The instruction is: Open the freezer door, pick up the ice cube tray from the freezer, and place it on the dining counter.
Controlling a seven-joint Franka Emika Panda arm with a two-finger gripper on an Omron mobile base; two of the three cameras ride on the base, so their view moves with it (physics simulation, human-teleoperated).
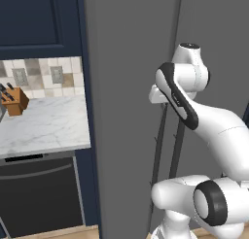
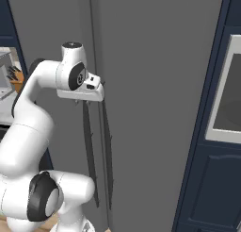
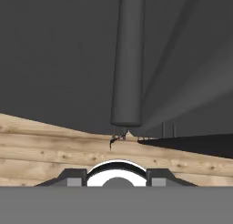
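Observation:
The freezer door [image 2: 52, 33] is the narrow dark grey panel on the left of the fridge, and it stands shut. Its long black bar handle [image 2: 87, 151] runs down beside the wider door's handle [image 2: 108, 155]. My gripper [image 2: 84, 100] points straight down at the top end of the freezer door's handle. In the hand view that handle [image 3: 128, 59] runs away toward the wooden floor, above my gripper [image 3: 116, 175]. The jaws stand a little apart with nothing between them. The ice cube tray is hidden behind the shut door. The dining counter is out of view.
Left of the fridge is a marble worktop [image 1: 48, 126] with a knife block [image 1: 14, 101] against tiles, and a dark appliance front [image 1: 39, 194] below it. Navy cabinets with a built-in oven [image 2: 226, 99] stand to the fridge's right. Wooden floor [image 3: 54, 148] lies below.

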